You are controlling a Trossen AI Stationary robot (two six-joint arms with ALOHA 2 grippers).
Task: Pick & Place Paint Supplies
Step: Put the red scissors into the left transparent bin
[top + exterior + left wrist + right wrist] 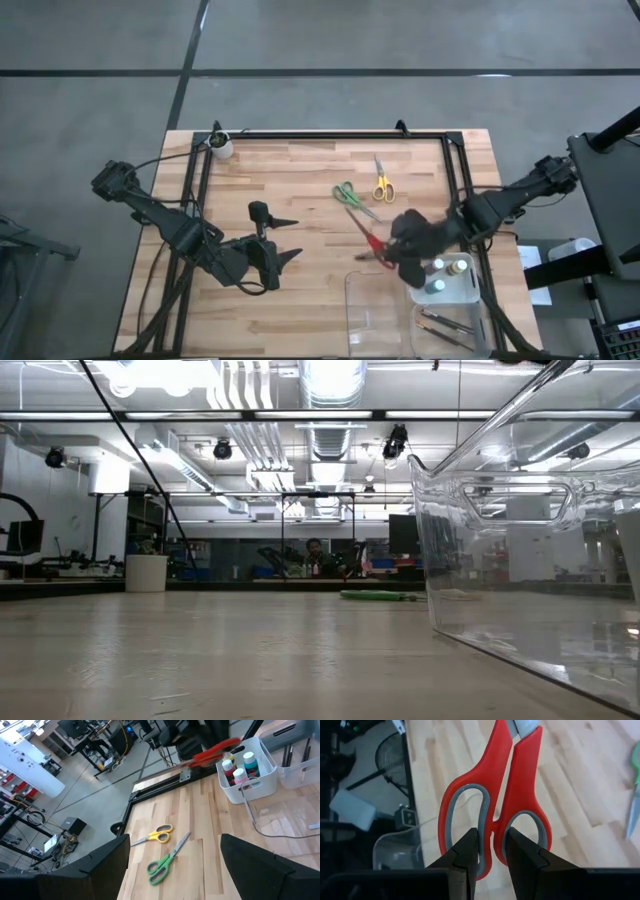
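One pair of red scissors point(492, 802) sits clamped by its handles in my right pincer point(492, 852), lifted off the counter point(300, 190) for carrying to the tray point(385, 310).

A robotics lab or workshop: beyond the wooden table point(200, 650), exposed ceiling ducts point(330, 400) and strip lighting hang above equipment benches point(60, 565), over a bare concrete floor point(320, 40).
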